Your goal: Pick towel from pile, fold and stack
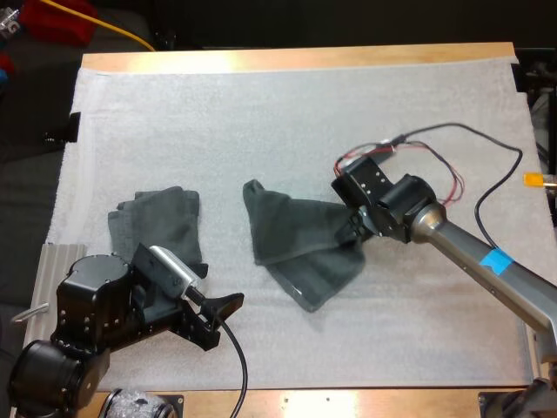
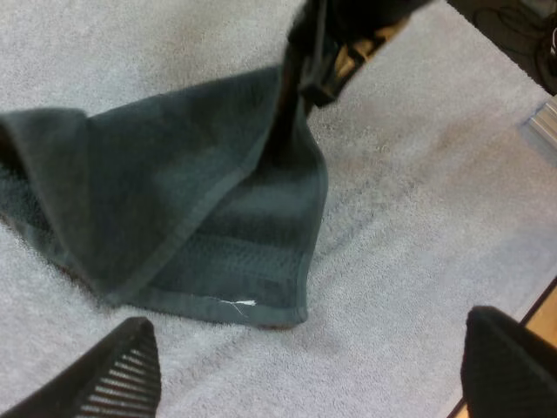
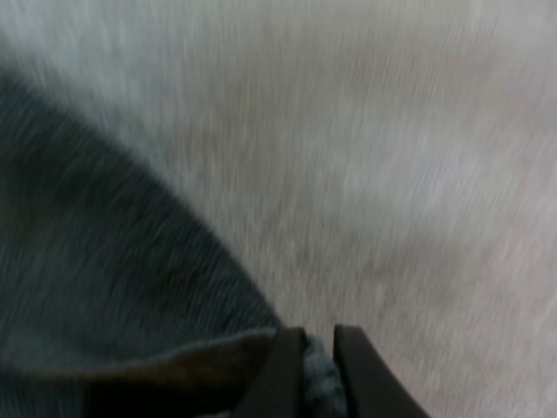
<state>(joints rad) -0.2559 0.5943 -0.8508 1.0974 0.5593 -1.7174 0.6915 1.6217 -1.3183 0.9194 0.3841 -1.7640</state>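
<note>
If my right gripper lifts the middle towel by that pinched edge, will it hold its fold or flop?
Likely floppy: the towel sags in soft folds away from where the right gripper pinches its edge. Probably light, since one small pinch gathers it. It may drag, not slide, on the textured white mat.

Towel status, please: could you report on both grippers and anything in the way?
Right gripper shut on towel edge. Left gripper open, clear of it. Second towel folded apart, not blocking.

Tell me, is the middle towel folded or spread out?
Partly folded: the middle towel lies doubled, one hemmed layer over another, with one edge pinched in the right jaws.
</note>
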